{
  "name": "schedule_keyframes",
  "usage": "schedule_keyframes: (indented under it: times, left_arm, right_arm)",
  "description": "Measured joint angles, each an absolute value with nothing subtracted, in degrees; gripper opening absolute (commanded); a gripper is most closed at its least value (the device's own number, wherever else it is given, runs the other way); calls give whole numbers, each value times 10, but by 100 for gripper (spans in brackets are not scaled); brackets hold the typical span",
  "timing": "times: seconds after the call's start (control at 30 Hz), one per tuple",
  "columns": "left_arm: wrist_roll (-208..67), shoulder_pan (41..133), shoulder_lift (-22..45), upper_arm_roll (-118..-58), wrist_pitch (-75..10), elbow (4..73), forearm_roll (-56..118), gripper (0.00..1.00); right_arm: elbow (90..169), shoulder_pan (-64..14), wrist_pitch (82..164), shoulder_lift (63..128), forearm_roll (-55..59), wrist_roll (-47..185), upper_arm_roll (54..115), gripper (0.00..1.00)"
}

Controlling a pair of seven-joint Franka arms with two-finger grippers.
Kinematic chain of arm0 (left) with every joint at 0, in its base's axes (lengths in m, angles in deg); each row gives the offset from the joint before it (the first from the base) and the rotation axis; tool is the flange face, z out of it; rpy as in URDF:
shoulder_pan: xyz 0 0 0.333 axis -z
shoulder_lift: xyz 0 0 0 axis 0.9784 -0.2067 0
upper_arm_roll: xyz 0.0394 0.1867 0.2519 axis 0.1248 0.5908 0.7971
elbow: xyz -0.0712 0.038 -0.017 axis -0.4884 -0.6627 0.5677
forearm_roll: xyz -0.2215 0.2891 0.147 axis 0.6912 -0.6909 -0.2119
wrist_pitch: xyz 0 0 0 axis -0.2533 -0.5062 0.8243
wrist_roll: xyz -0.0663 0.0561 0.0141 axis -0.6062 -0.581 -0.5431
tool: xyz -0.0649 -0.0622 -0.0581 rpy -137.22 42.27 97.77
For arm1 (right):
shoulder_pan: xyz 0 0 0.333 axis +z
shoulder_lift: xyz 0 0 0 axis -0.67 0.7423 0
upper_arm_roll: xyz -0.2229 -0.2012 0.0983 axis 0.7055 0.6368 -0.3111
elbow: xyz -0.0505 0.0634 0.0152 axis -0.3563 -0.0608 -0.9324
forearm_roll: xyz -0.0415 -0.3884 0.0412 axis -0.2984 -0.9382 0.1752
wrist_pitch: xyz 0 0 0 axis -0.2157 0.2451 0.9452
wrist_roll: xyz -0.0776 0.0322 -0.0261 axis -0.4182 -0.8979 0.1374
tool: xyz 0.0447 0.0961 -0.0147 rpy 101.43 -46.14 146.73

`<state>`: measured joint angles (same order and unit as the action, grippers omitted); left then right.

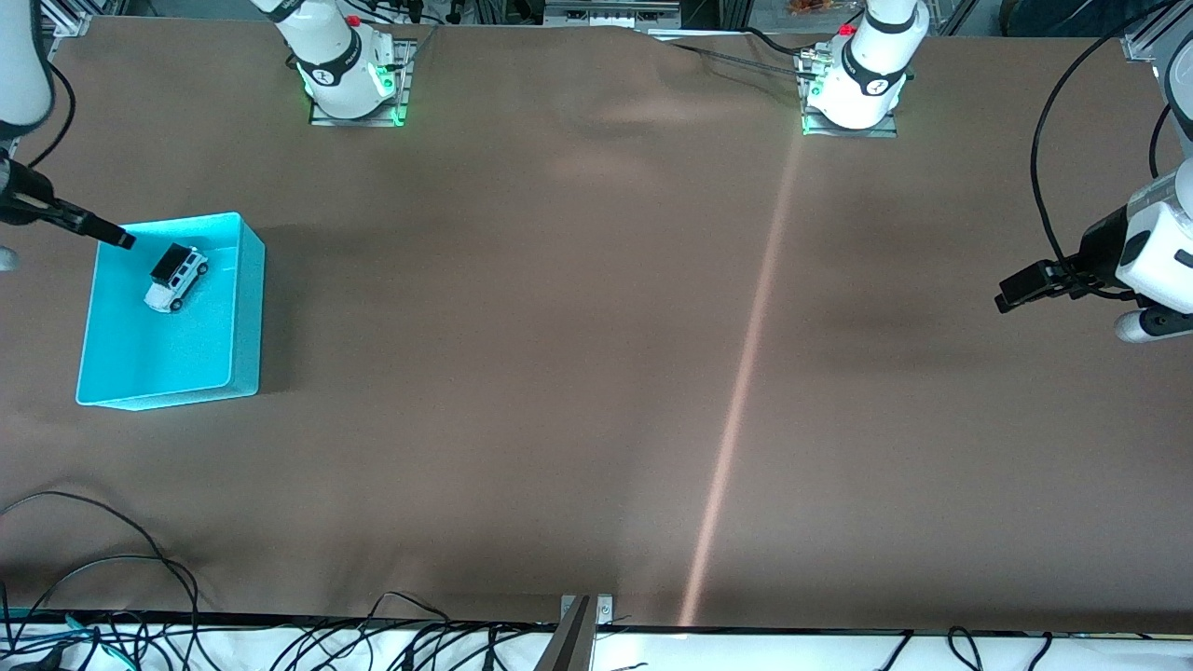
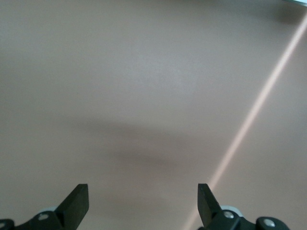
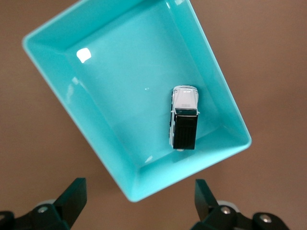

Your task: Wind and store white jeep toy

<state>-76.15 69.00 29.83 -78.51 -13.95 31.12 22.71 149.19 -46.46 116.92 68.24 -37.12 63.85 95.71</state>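
Jaws of both grippers gape—white jeep toy (image 3: 184, 118) inside turquoise bin (image 3: 62, 81).

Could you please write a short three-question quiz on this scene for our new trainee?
1. True or false: the toy car lies inside the turquoise bin.
2. Which gripper is over the bin's edge: A) left gripper B) right gripper?
3. Fill in: both grippers' jaws are ____.

Key: 1 true. 2 B; the left gripper waits over bare table at its own end. 3 open, holding nothing.
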Motion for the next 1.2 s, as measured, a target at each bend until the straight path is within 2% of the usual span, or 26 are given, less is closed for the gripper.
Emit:
schedule_keyframes:
  times: [0.23,0.6,0.93,1.2]
  left_arm:
    - [-761,690,298,-785,-140,311,227,100]
    - [-761,690,298,-785,-140,311,227,100]
    - [-761,690,298,-785,-140,311,227,100]
    - [-761,690,298,-785,-140,311,227,100]
  right_arm:
    - [1421,-465,1068,657,-361,639,945,100]
    - [1322,-473,961,656,-347,568,855,100]
    - [1285,-505,941,662,-345,452,710,100]
    - [1285,-505,943,670,-345,422,666,100]
